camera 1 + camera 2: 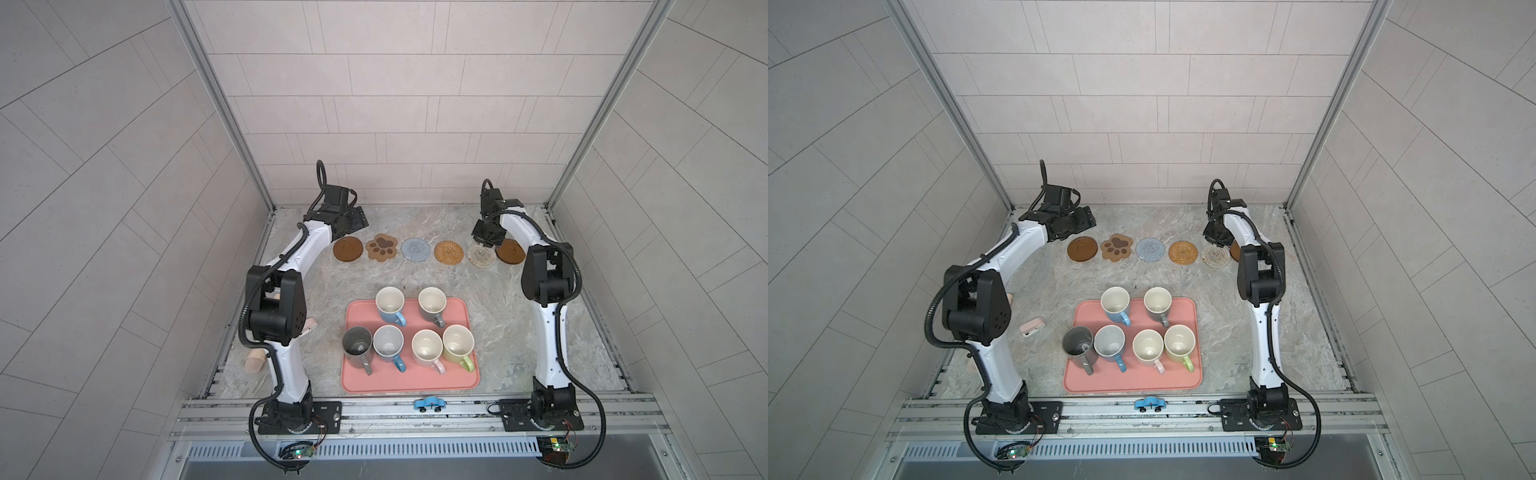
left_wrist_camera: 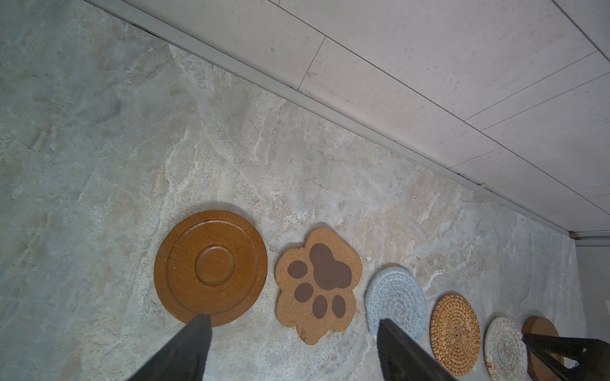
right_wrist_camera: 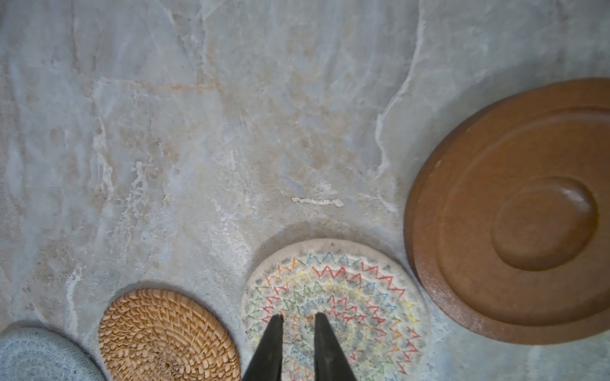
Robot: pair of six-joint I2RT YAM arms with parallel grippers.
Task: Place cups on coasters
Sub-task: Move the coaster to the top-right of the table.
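Observation:
Six cups stand on the pink tray [image 1: 409, 382]: dark grey [image 1: 357, 347], two blue [image 1: 390, 305] [image 1: 388, 345], grey-brown [image 1: 432, 305], pale pink [image 1: 427, 348] and light green [image 1: 458, 343]. Six bare coasters lie in a row at the back, from a brown disc [image 1: 348, 249] to a second brown disc [image 1: 510, 251]. My left gripper [image 2: 293, 319] hangs open above the brown disc [image 2: 211, 265] and the paw-print coaster [image 2: 317, 283]. My right gripper [image 3: 299, 316] is shut and empty over the zigzag-patterned round coaster [image 3: 336, 303].
A blue toy car [image 1: 430, 403] sits on the front rail. A wooden piece [image 1: 254, 361] and a small pink object [image 1: 309, 326] lie by the left arm. The tiled back wall [image 2: 429, 82] rises close behind the coaster row.

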